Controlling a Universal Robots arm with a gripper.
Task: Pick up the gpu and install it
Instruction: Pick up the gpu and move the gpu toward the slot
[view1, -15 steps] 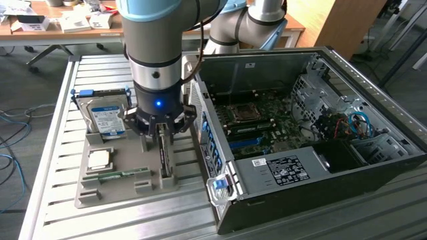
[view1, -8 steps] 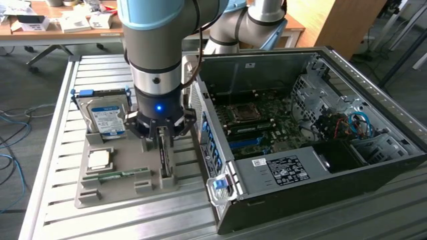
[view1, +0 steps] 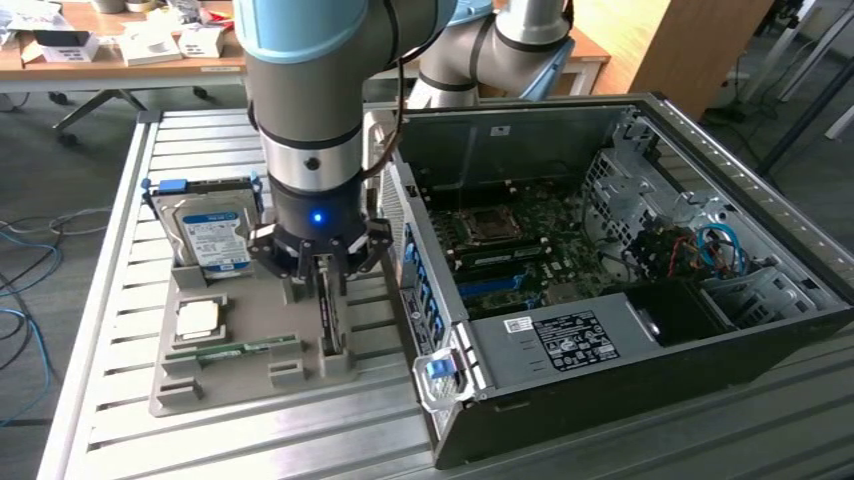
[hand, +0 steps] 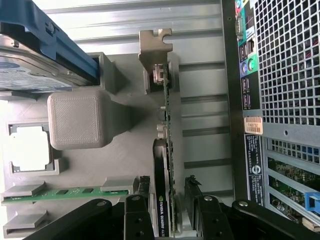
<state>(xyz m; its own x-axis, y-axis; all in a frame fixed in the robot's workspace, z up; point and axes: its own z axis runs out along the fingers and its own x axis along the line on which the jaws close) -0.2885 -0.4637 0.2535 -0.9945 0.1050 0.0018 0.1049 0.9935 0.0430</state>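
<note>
- The gripper (view1: 320, 285) is hanging at the end of the arm straight over the grey holder tray (view1: 227, 390) on the slatted metal table (view1: 120, 440); its jaws are standing apart, clamping nothing.
- The gpu (view1: 328, 325) is standing on its long edge in a slot of that tray, on the side nearest the open computer case (view1: 641, 400); it is sitting between the two fingers (hand: 141, 200), with a gap showing on each side.
- In the wrist view the gpu (hand: 167, 125) is showing edge-on: a thin board, a black cover with a green logo and white lettering, and a silver metal bracket (hand: 155, 47) with a notched tab at the far end.
- A hard drive (view1: 214, 235) with a blue label, a processor (view1: 200, 318) and a green memory stick (view1: 247, 348) are sharing the same tray.
</note>
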